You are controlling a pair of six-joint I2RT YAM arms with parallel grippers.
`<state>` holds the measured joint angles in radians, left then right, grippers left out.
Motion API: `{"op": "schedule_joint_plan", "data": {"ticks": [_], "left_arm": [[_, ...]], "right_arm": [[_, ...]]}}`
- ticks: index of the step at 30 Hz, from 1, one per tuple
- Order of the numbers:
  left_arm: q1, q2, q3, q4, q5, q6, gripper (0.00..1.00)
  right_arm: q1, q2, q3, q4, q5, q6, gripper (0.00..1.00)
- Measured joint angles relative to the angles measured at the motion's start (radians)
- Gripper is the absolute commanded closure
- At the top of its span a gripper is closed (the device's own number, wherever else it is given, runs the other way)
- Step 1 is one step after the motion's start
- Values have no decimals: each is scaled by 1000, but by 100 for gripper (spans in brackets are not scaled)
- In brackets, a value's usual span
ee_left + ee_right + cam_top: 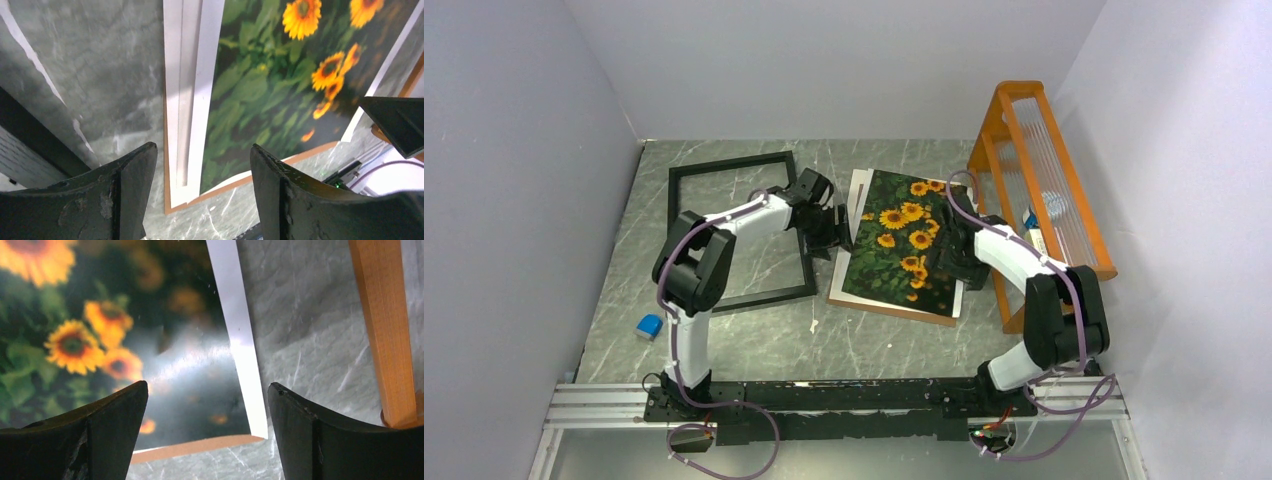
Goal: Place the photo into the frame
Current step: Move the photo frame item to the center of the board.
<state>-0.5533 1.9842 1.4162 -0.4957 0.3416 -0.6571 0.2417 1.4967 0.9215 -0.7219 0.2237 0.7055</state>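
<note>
Both pairs of my fingers stand spread and pinch nothing. The left gripper (201, 155) hangs over the left long edge of the photo (260, 85), where the white mat (187, 100) pokes out beneath it. The right gripper (207, 387) hangs over the photo's near right corner. From above, the photo lies face up on the mat and the brown backing board (889, 308), between the two grippers, its long axis running away from me and leaning slightly right. The frame (729, 163) lies flat on the table (774, 340) just left of that stack, its long sides running nearly the same way. I judge the print must travel leftward, and the left gripper is nearer the frame; the orange rack (1039, 170) stands off to the right
</note>
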Motion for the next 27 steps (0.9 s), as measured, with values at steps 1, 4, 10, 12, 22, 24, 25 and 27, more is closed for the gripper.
{"op": "schedule_joint_plan", "data": {"ticks": [1,4,10,12,22,24,25,27], "left_arm": [[0,11,14,-4,-6,0,27],[3,63,84,-21,-28,3,30],[22,153,223,-27,-55,14,33],[35,185,279,-29,-63,18,33],[141,352,473,-25,-15,32,33],[164,376,515,-21,4,35,33],[172,389,535,-16,11,36,32],[192,428,595,4,30,37,32]], "right_arm": [[-12,16,3,11,-2,-7,7],[-34,66,28,32,-14,-26,7],[-51,142,113,76,-25,-58,7],[-55,172,144,92,-26,-65,7],[-100,362,336,119,-32,-87,11],[-103,382,378,119,-40,-89,12],[-103,386,394,119,-47,-89,12],[-103,386,415,119,-55,-88,12]]}}
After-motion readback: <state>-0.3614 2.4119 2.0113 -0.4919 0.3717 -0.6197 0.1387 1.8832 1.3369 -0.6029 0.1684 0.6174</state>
